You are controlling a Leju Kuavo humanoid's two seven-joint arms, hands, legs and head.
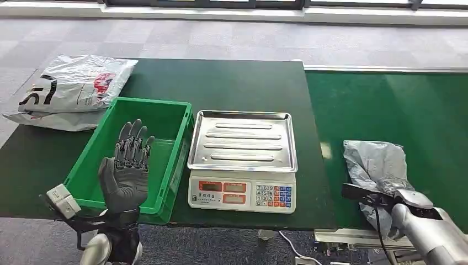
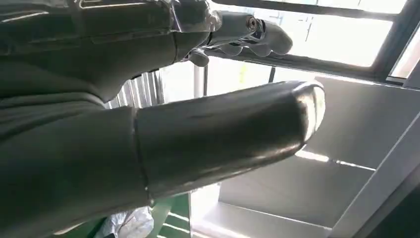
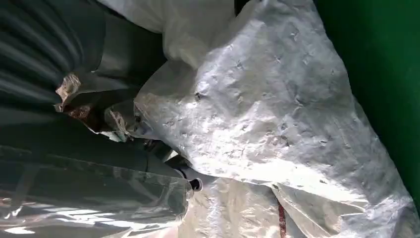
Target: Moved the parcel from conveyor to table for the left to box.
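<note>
Now the grey parcel (image 1: pixel 374 165) is seen lying on the green conveyor (image 1: pixel 425 110) to the right of the scale (image 1: pixel 243 160), gripped at its near end by the right hand (image 1: pixel 394 190), while the left hand (image 1: pixel 126 171) is held open over the green box (image 1: pixel 165 118) beyond the scale's left side.

The bin (image 1: pixel 144 144) is sitting in the lower left of the frame, on the table (image 1: pixel 237 83). The scale (image 1: pixel 243 161) is standing just right of it. A bag (image 1: pixel 72 88) is lying upper left. The parcel (image 1: pixel 375 165) is lying on the conveyor (image 1: pixel 397 105), lower right.
</note>
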